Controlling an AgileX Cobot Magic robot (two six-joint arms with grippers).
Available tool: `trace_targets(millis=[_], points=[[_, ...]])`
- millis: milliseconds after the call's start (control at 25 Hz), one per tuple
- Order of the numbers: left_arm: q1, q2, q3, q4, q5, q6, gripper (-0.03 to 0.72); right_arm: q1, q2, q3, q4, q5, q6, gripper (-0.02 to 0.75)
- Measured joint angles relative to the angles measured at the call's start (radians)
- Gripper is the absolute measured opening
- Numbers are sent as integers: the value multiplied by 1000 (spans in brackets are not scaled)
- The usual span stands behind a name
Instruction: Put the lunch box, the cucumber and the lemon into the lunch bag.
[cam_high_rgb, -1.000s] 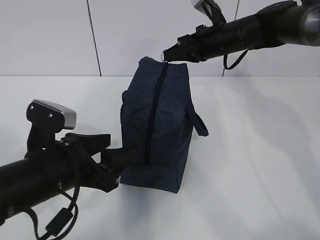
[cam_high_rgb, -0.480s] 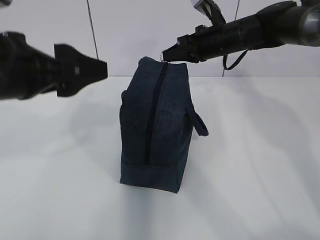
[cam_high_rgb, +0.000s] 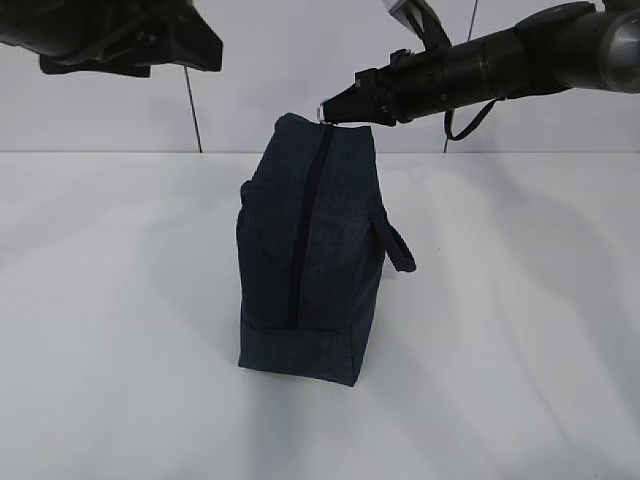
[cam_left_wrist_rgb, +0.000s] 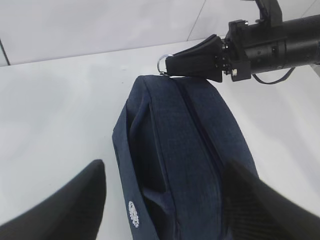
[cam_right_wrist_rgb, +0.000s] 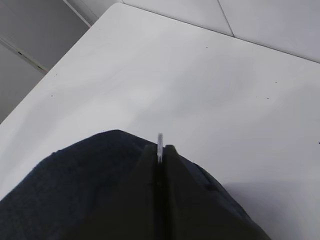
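Our right hand (cam_high_rgb: 338, 108) is clamped on the silver ring zipper pull (cam_left_wrist_rgb: 163, 65) at the far top end of the lunch bag (cam_high_rgb: 312, 255), its jaws pressed flat together around the ring. We see the navy bag standing on the white table (cam_high_rgb: 520, 300) with its zipper closed. Our left hand (cam_left_wrist_rgb: 165, 200) hangs high to the left of the bag, fingers (cam_left_wrist_rgb: 65, 207) spread wide and touching nothing.
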Motion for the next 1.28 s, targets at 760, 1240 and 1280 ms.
trace_targets(millis=[760,1240,1280], points=[[99,418,-385,-172,175,97,476,0,0,0,73,4,0,20],[99,579,-492,-226,202,161,445,0,0,0,74,4,0,20],[99,584,-493,-228,200,164,445,0,0,0,74,4,0,20]])
